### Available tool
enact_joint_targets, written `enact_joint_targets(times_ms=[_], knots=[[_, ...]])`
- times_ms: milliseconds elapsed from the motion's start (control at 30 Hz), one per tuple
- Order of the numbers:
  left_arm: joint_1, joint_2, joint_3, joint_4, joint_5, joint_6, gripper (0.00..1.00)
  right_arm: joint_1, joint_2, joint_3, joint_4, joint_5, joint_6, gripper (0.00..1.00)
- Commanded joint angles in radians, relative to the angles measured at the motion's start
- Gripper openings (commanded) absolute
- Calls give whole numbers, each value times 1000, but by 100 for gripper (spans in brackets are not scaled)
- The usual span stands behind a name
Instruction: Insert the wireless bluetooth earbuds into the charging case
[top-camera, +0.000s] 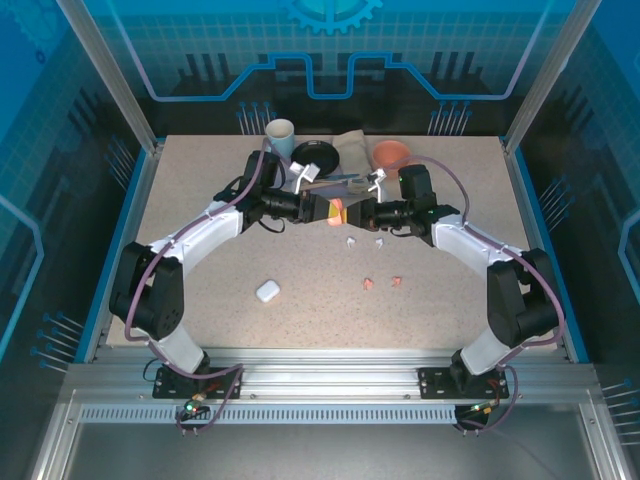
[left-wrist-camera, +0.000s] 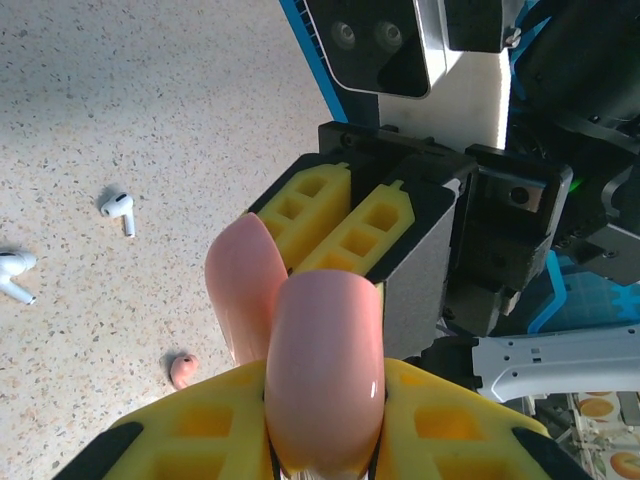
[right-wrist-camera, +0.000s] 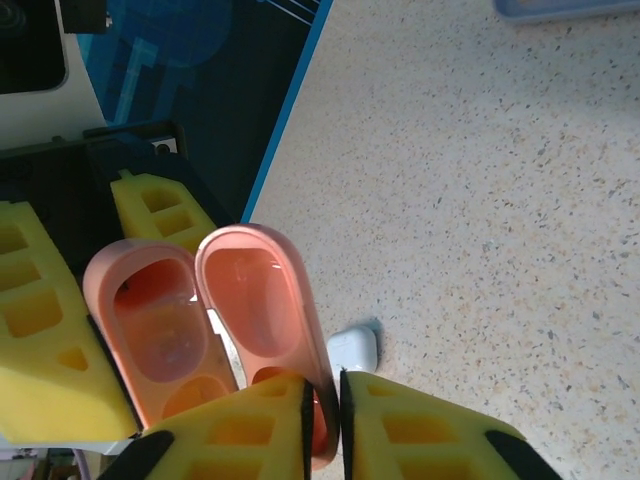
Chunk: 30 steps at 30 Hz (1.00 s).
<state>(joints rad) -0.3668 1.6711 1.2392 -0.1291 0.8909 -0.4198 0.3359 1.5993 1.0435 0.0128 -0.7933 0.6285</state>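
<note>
1. Left hand (top-camera: 318, 208): I see its yellow fingers clamped on the body of the salmon-pink charging case (left-wrist-camera: 325, 350). The grip is narrow, with the case filling it.

2. Right hand (right-wrist-camera: 322, 400): it faces the left hand across the middle of the desk (top-camera: 300, 320), toward the far side. Its fingers stand almost together, pinching the rim of the case's lid.

3. Case: the lid stands open beside the body. In the right wrist view both hollows look bare inside.

4. White earbuds: one (top-camera: 350, 240) and the other (top-camera: 380, 241) lie on the desk just to the near side of the two hands. Neither hand touches them.

5. Salmon-pink earbuds: one (top-camera: 369, 283) and the other (top-camera: 396, 281) lie nearer still, side by side, well apart from both hands and from the held case.

6. White charging case (top-camera: 267, 291): it rests shut on the desk to the near left, apart from the hands and all four earbuds.
</note>
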Motion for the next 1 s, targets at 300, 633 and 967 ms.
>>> enact_joint_targets(times_ms=[300,633,967], knots=[[-7,0,71,-49,26,26,60,12,12,133,-200,25,-151,0],[68,12,231,-338,74,205,83,3,41,315,-539,116,-482,0],[72,167,414,-687,154,440,80,8,87,394,-694,145,-741,0]])
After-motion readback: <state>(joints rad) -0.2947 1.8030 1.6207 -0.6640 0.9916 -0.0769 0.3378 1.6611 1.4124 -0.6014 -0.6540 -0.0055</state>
